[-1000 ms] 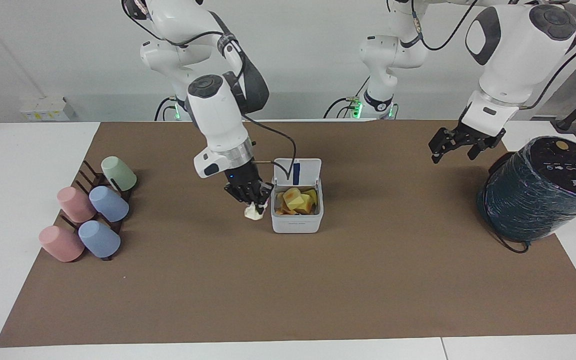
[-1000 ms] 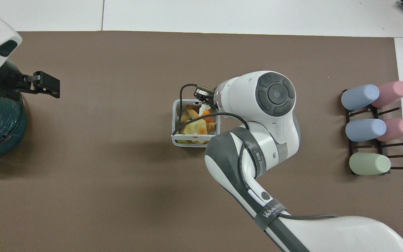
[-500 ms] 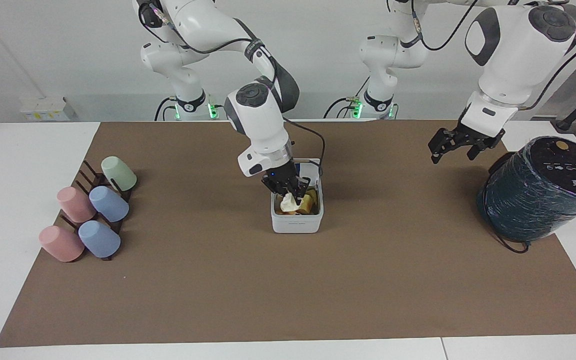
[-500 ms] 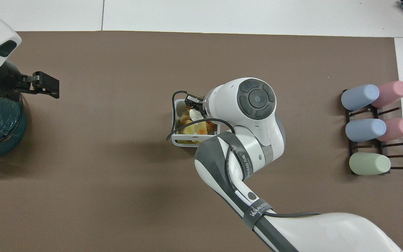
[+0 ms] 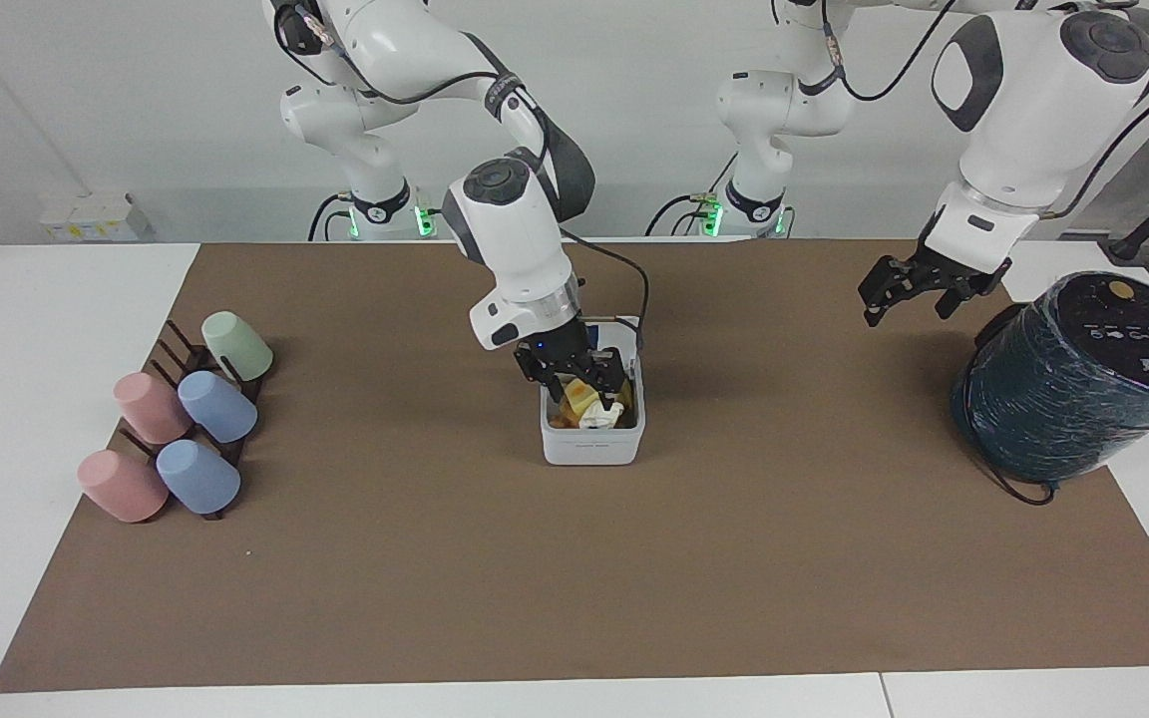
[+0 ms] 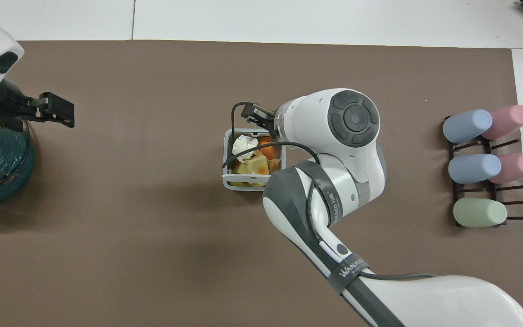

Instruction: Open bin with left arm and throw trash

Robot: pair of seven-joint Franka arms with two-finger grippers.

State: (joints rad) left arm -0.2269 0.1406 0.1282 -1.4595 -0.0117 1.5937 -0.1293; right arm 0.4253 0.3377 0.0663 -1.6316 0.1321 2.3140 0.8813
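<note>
Right end effector (image 5: pixel 580 382), fingers spread, hung over our open bin (image 5: pixel 591 445); the light, soft paper wad (image 5: pixel 601 414) lay inside; left end effector (image 5: pixel 919 289) waited unclenched.

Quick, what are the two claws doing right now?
Right gripper: open over the bin, paper wad dropped inside.
Left gripper: open, holding nothing, waiting.

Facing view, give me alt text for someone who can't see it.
The right gripper hangs open over the open white bin, a paper wad lying on the scraps inside. The left gripper waits open beside a dark teal cylinder; pastel cups rest on a rack.
</note>
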